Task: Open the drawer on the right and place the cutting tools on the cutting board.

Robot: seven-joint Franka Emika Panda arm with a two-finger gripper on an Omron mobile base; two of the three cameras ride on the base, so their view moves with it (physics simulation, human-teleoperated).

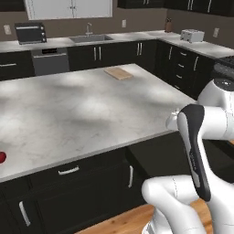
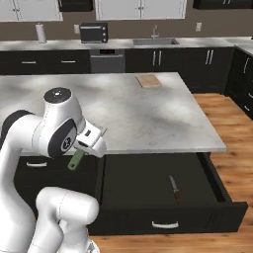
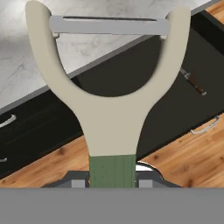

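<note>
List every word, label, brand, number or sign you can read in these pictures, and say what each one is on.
None: no view carries readable text.
Toaster oven: a dark control strip, no legible marks.
Dishwasher: plain front, nothing printed.
Peeler in the gripper: plain cream fork and green handle, no brand.
Knife in the open drawer: too small to tell.
Cutting board: only wood grain.
</note>
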